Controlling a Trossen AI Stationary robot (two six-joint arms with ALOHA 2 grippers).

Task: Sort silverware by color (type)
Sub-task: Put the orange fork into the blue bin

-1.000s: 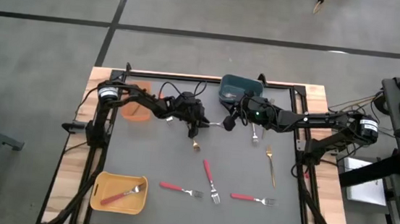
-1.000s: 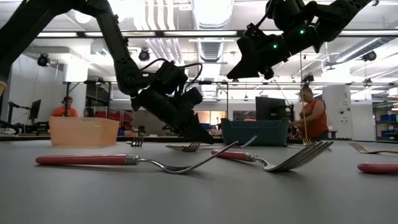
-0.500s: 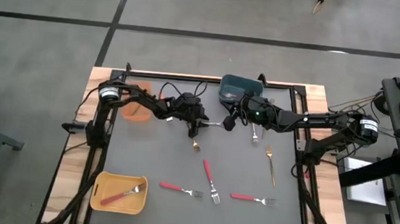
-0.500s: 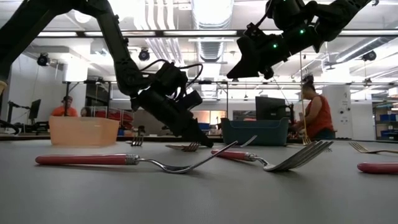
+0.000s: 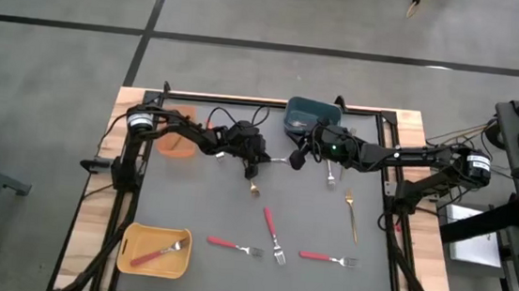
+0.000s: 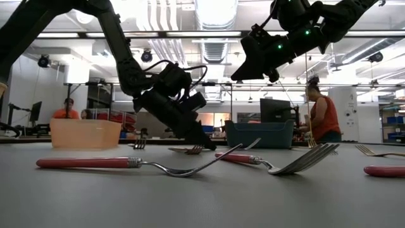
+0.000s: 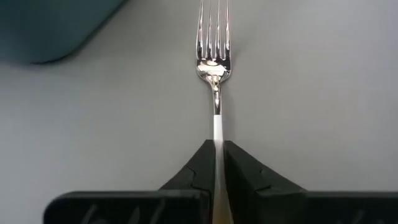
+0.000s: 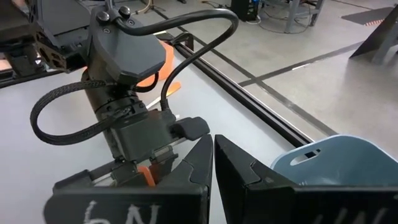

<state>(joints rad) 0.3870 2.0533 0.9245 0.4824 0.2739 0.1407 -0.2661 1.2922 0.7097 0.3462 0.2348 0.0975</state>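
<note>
A silver fork (image 7: 214, 62) with a pale handle that turns orange lies on the grey mat at the far middle, its tines pointing away from my left gripper (image 7: 217, 144), which is shut on the handle. In the high view this gripper (image 5: 263, 160) sits near the blue-grey bin (image 5: 304, 116). My right gripper (image 8: 212, 142) hangs shut and bare above the mat (image 5: 298, 158), facing the left one. Red-handled forks (image 5: 273, 233) and a gold fork (image 5: 352, 215) lie flat on the near half. My left gripper pinches the fork's handle (image 7: 217, 132) between its two fingers, just behind the neck. The fingers slant down from the table's left and lie along the fork. The fork looks flat on the mat, its head (image 7: 214, 65) ahead of the fingertips.
An orange bin (image 5: 177, 145) stands at the far left. A yellow bin (image 5: 142, 248) at the near left holds a red-handled fork. Another small fork (image 5: 255, 188) lies just nearer than my left gripper, and a silver one (image 5: 330, 177) below my right. People show in the room behind.
My left gripper has stayed in place, tipped steeply and shut on the fork's handle. The fork lies where it was.
</note>
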